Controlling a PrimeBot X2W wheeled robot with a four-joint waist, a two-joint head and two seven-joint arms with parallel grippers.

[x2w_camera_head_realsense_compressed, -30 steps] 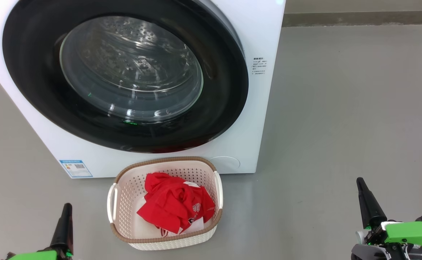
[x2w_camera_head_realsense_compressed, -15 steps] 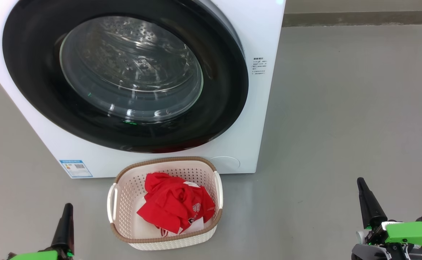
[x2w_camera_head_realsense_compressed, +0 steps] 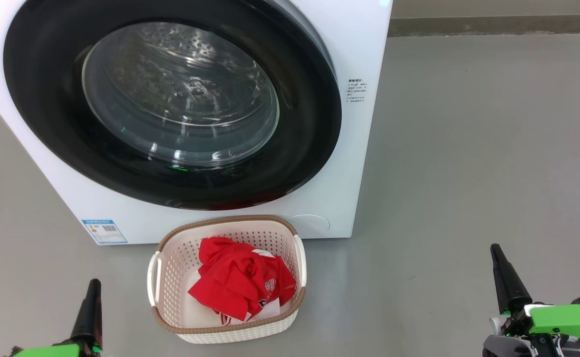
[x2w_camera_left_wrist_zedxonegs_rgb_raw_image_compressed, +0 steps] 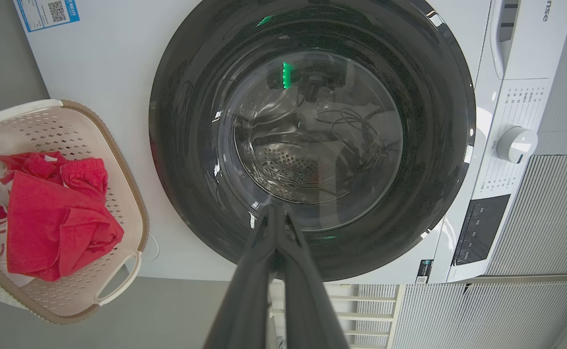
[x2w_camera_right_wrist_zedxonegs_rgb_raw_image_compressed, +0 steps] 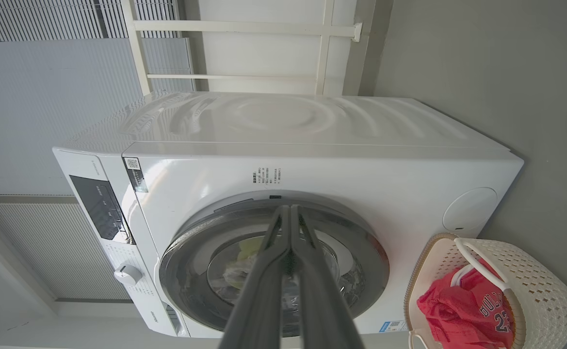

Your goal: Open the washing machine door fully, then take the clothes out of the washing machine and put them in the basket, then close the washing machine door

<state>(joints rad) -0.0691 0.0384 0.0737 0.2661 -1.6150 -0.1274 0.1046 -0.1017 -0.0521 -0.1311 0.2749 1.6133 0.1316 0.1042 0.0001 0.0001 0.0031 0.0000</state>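
The white washing machine [x2w_camera_head_realsense_compressed: 354,148] stands ahead with its black-rimmed round door [x2w_camera_head_realsense_compressed: 175,104] lying flat against the front, closed. Through the glass the steel drum shows. The red clothes [x2w_camera_head_realsense_compressed: 240,280] lie crumpled inside the cream basket [x2w_camera_head_realsense_compressed: 170,267] on the floor just in front of the machine. My left gripper [x2w_camera_head_realsense_compressed: 93,285] rests low at the lower left, shut and holding nothing. My right gripper [x2w_camera_head_realsense_compressed: 494,249] sits at the lower right, shut and holding nothing. In the wrist views the door [x2w_camera_left_wrist_zedxonegs_rgb_raw_image_compressed: 312,140] [x2w_camera_right_wrist_zedxonegs_rgb_raw_image_compressed: 273,261], clothes [x2w_camera_left_wrist_zedxonegs_rgb_raw_image_compressed: 55,223] [x2w_camera_right_wrist_zedxonegs_rgb_raw_image_compressed: 462,305] and basket [x2w_camera_left_wrist_zedxonegs_rgb_raw_image_compressed: 123,160] [x2w_camera_right_wrist_zedxonegs_rgb_raw_image_compressed: 540,286] show again.
Grey floor [x2w_camera_head_realsense_compressed: 468,148] spreads to the right of the machine. A control panel with a white knob [x2w_camera_left_wrist_zedxonegs_rgb_raw_image_compressed: 516,144] sits on the machine's upper front. White louvred panels [x2w_camera_left_wrist_zedxonegs_rgb_raw_image_compressed: 540,213] and a white frame stand behind the machine.
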